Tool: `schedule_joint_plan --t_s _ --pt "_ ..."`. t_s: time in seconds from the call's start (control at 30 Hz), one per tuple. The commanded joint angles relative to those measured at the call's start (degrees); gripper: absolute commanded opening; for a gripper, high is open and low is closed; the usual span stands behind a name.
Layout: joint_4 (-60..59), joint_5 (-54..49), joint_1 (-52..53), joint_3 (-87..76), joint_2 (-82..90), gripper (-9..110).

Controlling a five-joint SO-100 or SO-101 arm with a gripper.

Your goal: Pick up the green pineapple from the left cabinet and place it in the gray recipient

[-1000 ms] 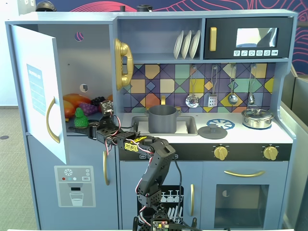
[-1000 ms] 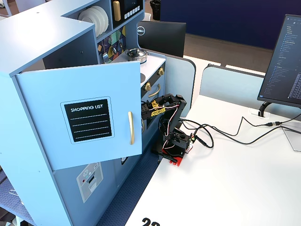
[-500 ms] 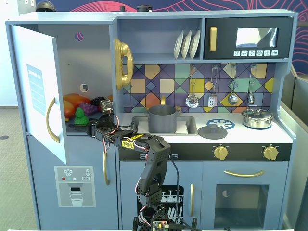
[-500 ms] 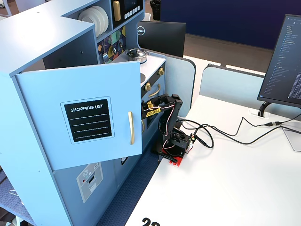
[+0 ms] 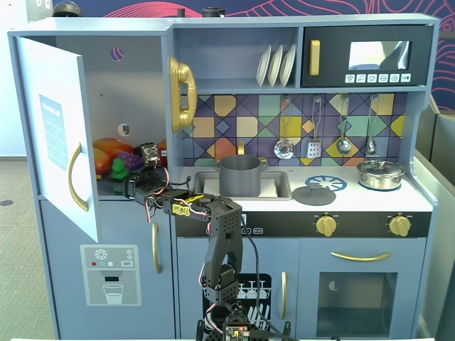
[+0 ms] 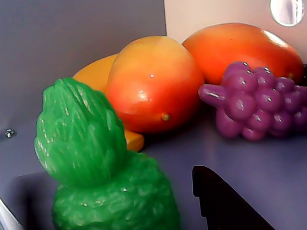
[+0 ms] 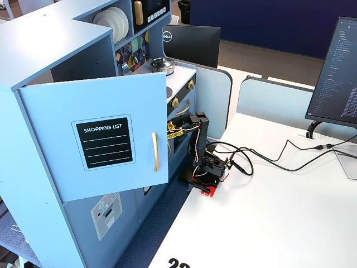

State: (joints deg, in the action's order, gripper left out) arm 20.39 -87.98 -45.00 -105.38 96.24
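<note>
The claw [image 5: 122,186] reaches into the open left cabinet [image 5: 106,85] at shelf level. In the front fixed view its tips sit just below the green pineapple [image 5: 119,168], but I cannot tell whether they are spread or pressed together, or whether they touch the fruit. In the wrist view only one dark finger [image 6: 216,201] shows, at the lower edge, apart from the pineapple, which stands upright to its left and fills the lower left of the picture.

Beyond the claw, further back on the shelf, lie one purple grape bunch [image 6: 254,103] to the right and two orange-red fruits [image 6: 153,81]; a yellow-orange piece [image 6: 96,74] peeks from behind the nearer one. So the shelf holds one green pineapple, one grape bunch and two orange-red fruits, plus that partly hidden piece, and a red fruit and a dark berry bunch at its right end.

To the claw's right in the front view, well apart, one gray recipient [image 5: 239,175] stands in the sink. Further right lie one flat gray lid [image 5: 313,193] and one silver lidded pot [image 5: 380,174]. Three white plates [image 5: 276,65] stand on the shelf above.

In the side fixed view the cabinet door [image 7: 95,134] hides the claw.
</note>
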Motion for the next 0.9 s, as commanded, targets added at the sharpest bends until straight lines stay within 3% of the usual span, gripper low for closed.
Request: schedule_joint_plan --t_s 0.0,0.13,0.2,0.3,0.43,0.7,0.87 --pt "3.3 1.0 -1.1 2.9 1.1 0" --pt "2.3 -3.4 -1.1 -1.1 7.7 0" --pt "-6.3 -9.7 -0.7 -4.0 16.2 0" --pt "-23.3 -13.2 -1.8 -5.9 31.2 0" --pt "-37.4 -15.5 -0.9 -8.3 46.6 0" --pt "-41.7 -13.5 6.9 -14.1 67.1 0" --pt "-42.7 -9.0 22.9 -12.7 69.1 0"
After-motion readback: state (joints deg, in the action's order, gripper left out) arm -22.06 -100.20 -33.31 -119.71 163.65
